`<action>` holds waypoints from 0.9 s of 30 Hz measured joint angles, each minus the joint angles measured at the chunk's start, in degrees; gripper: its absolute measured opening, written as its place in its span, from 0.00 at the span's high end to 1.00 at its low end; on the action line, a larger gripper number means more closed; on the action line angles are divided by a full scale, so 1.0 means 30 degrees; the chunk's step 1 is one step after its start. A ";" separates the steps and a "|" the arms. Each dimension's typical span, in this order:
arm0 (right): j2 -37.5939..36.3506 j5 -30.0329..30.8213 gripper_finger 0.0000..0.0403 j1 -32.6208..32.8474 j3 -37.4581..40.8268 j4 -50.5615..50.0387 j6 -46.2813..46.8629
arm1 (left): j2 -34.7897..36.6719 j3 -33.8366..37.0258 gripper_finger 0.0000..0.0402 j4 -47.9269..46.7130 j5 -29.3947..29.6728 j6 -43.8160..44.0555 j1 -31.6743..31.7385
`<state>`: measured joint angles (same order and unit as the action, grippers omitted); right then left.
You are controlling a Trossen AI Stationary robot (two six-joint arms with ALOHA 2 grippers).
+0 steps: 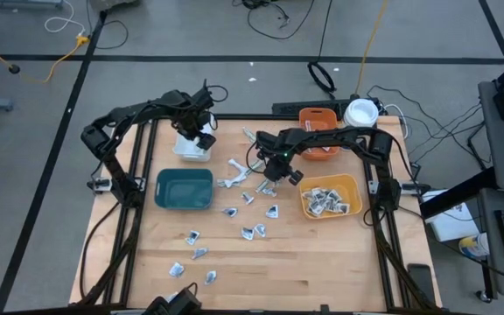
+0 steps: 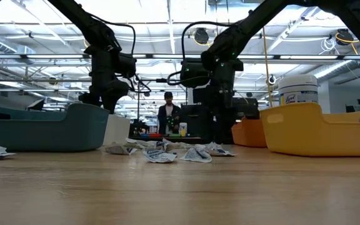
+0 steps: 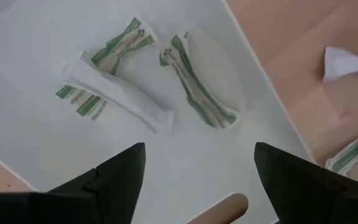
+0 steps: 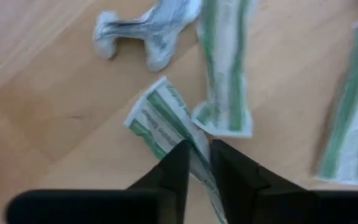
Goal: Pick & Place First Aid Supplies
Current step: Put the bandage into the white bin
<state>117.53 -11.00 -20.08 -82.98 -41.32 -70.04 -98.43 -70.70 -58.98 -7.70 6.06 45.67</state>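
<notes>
- Our right gripper (image 4: 197,163) is pinched on a green-striped packet (image 4: 160,118) on the table (image 1: 322,262), mid-pick.
- Our left gripper (image 3: 194,171) hangs spread over the white bin (image 3: 30,143), which holds three packets.
- Next, we judge: lift and carry to a bin.

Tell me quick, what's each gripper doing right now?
Left gripper: open, empty, over the white bin.
Right gripper: closed on a green-striped packet on the table.

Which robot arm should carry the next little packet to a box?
The right one, probably. The right gripper is pinching a green-striped white paper packet on the wooden table, while the left gripper hangs open above the white plastic bin.
</notes>
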 joint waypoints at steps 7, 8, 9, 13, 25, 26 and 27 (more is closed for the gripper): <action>-0.0043 0.0144 0.98 -0.0007 0.0036 -0.0052 0.0115 | 0.0000 0.0000 0.23 0.0001 0.0033 0.0017 0.0000; -0.0043 0.0232 0.99 -0.0007 0.0036 -0.0166 0.0133 | 0.0000 0.0000 0.23 0.0001 0.0038 0.0106 0.0000; -0.0066 0.0487 0.99 -0.0014 0.0036 -0.0398 0.0144 | 0.0000 0.0000 0.23 0.0008 0.0041 0.0194 0.0000; -0.0613 0.1859 0.99 -0.0001 0.0088 -0.1256 0.0238 | 0.0000 0.0000 0.23 0.0044 0.0041 0.0234 0.0000; -0.4273 0.2584 1.00 -0.0167 0.0087 0.0713 1.0858 | 0.0618 0.0000 0.23 0.1607 -0.1877 -0.1001 0.0138; -0.4606 0.2400 1.00 -0.0180 0.0087 0.0978 1.2137 | 0.0795 0.0007 0.23 0.1809 -0.2347 -0.1464 0.0138; -0.4907 0.1957 1.00 -0.0224 0.0087 0.1280 1.3419 | 0.1002 0.0007 0.23 0.2088 -0.2927 -0.2078 0.0138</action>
<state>102.81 -5.13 -20.75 -82.72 -37.48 -29.79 -95.43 -70.67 -52.72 -16.48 -0.18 46.09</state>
